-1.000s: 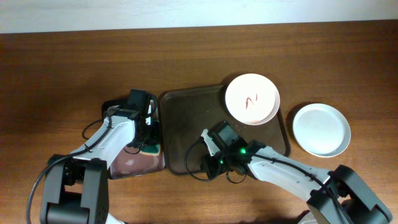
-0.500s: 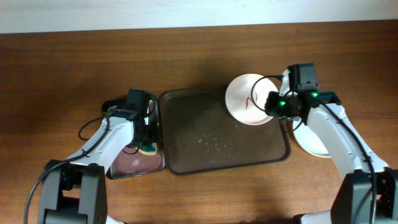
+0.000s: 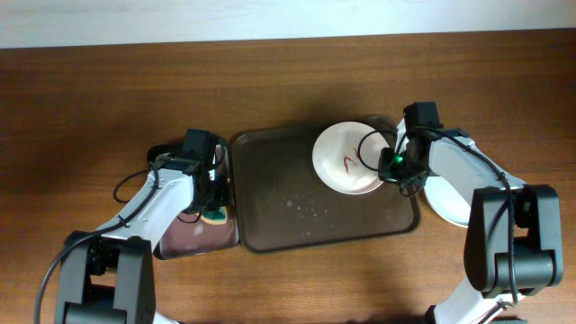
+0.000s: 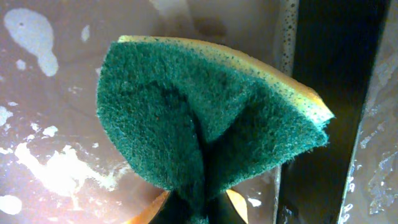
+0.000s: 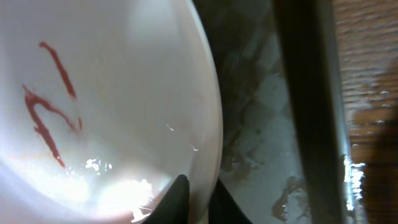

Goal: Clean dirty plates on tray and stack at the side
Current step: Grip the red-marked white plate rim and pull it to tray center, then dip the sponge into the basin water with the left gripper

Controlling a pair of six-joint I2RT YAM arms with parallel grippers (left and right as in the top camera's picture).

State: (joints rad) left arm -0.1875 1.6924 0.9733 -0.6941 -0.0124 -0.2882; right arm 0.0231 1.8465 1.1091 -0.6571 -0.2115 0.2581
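Note:
A white dirty plate (image 3: pixel 345 157) with red scribble marks is held over the right part of the dark brown tray (image 3: pixel 297 216). My right gripper (image 3: pixel 393 162) is shut on the plate's right rim; in the right wrist view the fingers (image 5: pixel 198 198) pinch the rim of the plate (image 5: pixel 93 112). A second white plate (image 3: pixel 450 202) lies on the table right of the tray, partly hidden by my right arm. My left gripper (image 3: pixel 212 209) is shut on a green and yellow sponge (image 4: pixel 205 124) over the small black tray (image 3: pixel 184 236).
The small black tray with a pinkish wet inside (image 4: pixel 50 143) lies against the brown tray's left edge. Water drops speckle the brown tray's middle (image 3: pixel 306 207). Wooden table (image 3: pixel 108 99) lies all round.
My right gripper has drawn the marked plate left and down, further over the tray. One second ago the right arm was low over the tray's front. The left arm has stayed put.

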